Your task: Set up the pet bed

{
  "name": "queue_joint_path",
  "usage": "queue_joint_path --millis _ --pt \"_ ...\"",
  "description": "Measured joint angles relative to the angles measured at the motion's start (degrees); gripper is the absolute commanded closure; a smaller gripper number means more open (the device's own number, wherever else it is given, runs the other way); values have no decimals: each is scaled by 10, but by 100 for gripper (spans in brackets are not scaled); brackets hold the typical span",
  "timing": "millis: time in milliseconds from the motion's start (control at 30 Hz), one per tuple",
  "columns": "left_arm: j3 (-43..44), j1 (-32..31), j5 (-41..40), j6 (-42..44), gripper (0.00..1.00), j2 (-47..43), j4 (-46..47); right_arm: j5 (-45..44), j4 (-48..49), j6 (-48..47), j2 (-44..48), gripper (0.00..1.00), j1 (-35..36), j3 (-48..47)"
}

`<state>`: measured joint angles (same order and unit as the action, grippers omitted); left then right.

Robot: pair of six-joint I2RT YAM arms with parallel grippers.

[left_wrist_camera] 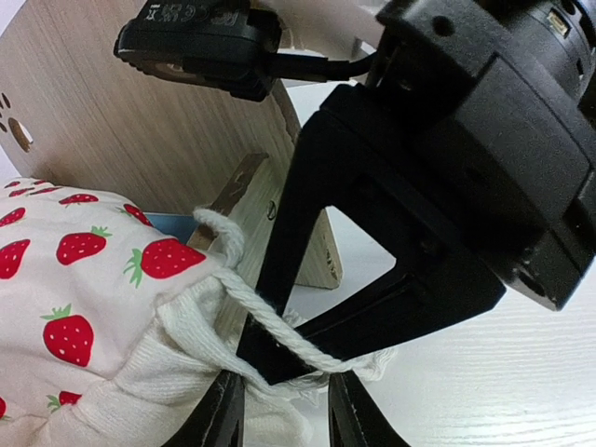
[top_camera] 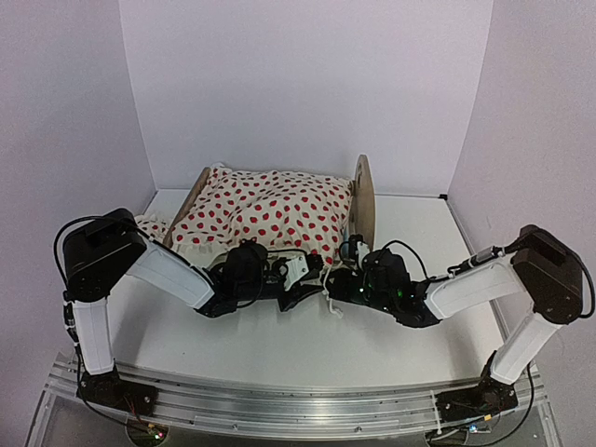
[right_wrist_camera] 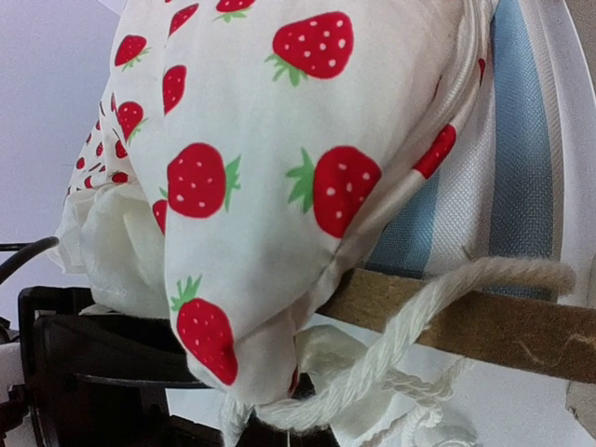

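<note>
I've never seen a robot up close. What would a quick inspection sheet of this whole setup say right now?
Surface: white table, with the bed at its far side.
Job's things: pet bed, wooden headboard on the right; striped mattress mostly under a strawberry blanket.
Clutter: nothing seen.
Grippers: right gripper shut, a white cord lying across its tips, hold unclear; left gripper has its fingers apart with white ruffle between them, grip unclear.
Cables: black cables run along both arms.
Surroundings: pale walls on three sides; metal rail under the arm bases.
</note>
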<state>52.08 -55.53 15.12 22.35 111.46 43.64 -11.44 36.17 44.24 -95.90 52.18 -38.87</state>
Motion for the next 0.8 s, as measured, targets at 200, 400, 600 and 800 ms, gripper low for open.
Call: queue_joint_path --millis 200,400,600,800 --pt "-11 -15 -14 7 66 -18 -2 12 -8 9 6 100 0 0" --pt "-20 -26 -48 28 68 -38 -13 23 -9 26 9 100 0 0" --pt "-32 -28 -80 53 67 -66 -31 37 -12 39 11 100 0 6" --pt "-41 -28 -84 47 72 -109 -72 51 -13 48 11 100 0 7"
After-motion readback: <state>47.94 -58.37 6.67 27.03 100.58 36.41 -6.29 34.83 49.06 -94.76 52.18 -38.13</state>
